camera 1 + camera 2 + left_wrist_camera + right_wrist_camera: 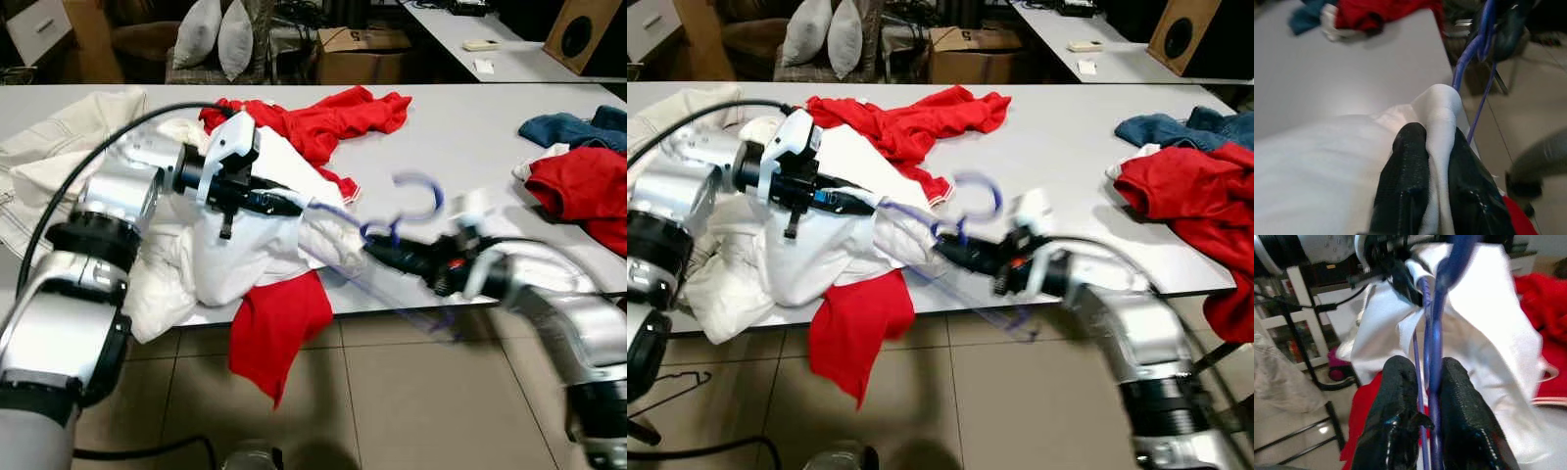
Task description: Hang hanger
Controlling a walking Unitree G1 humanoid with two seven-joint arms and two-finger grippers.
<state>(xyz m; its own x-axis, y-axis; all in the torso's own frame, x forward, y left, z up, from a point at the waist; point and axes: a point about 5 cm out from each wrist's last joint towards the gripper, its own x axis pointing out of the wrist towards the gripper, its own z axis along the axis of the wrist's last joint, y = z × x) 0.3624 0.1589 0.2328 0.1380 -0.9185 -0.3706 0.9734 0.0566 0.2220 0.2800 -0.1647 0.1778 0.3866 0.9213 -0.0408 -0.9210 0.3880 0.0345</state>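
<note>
A blue wire hanger (421,201) hangs over the table's front edge, blurred, its hook up. My right gripper (377,250) is shut on its neck; in the right wrist view the blue wires (1436,333) run between the two black fingers (1398,382). The hanger's far arm goes into a white garment (245,245) heaped on the table's left front. My left gripper (294,204) is shut on a fold of that white cloth (1442,107), right beside the hanger wire (1469,54).
The grey table (470,127) also carries a red shirt (323,117), cream cloth (59,147), and red (588,191) and blue (573,127) clothes at right. A red cloth (279,328) droops over the front edge. A black hanger (666,387) lies on the tiled floor.
</note>
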